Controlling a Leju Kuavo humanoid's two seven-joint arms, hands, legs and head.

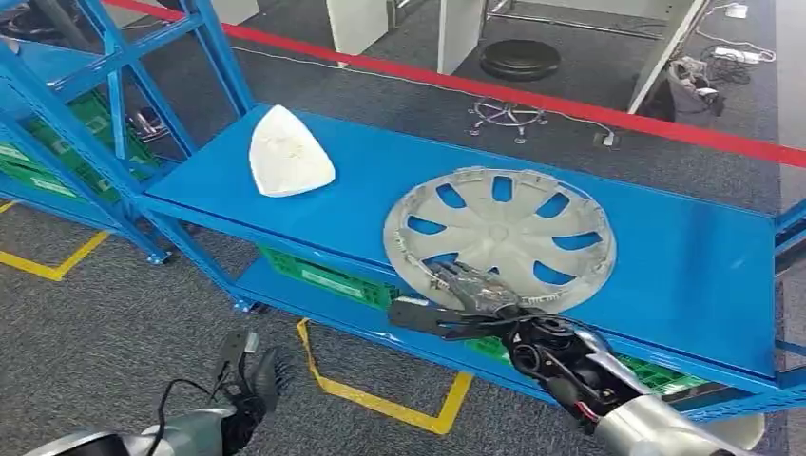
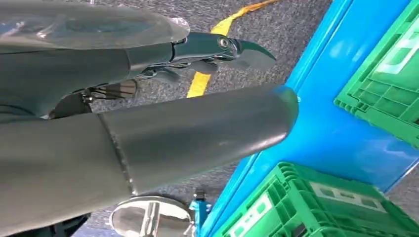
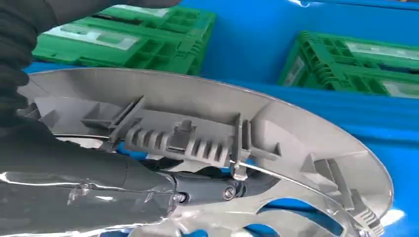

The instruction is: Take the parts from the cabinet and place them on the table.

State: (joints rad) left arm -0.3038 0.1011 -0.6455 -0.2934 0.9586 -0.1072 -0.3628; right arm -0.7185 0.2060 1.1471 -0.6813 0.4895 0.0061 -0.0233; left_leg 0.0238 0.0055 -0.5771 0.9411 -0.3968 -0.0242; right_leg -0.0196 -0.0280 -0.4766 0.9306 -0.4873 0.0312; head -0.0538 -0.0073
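A round silver-grey plastic wheel cover with oval spoke openings (image 1: 501,237) is seen lying on the upper blue metal shelf of the cabinet (image 1: 684,256), towards its front edge. The right hand (image 1: 470,296) is placed at the near rim of the wheel cover; in the right wrist view a dark finger (image 3: 207,186) is seen under the ribbed inner rim (image 3: 197,133), so the rim is touched, but a closed grip cannot be confirmed. A white, rounded-triangular plastic cover (image 1: 288,152) is noted on the same shelf, well apart from the wheel cover, near the shelf's other end. Green plastic crates (image 1: 328,277) are seen on the lower shelf. The left hand (image 1: 249,372) is held low over the grey carpet, beside yellow floor tape (image 1: 380,399); in the left wrist view its thick grey thumb (image 2: 207,133) and darker fingers (image 2: 232,49) are extended and apart, with nothing between them.
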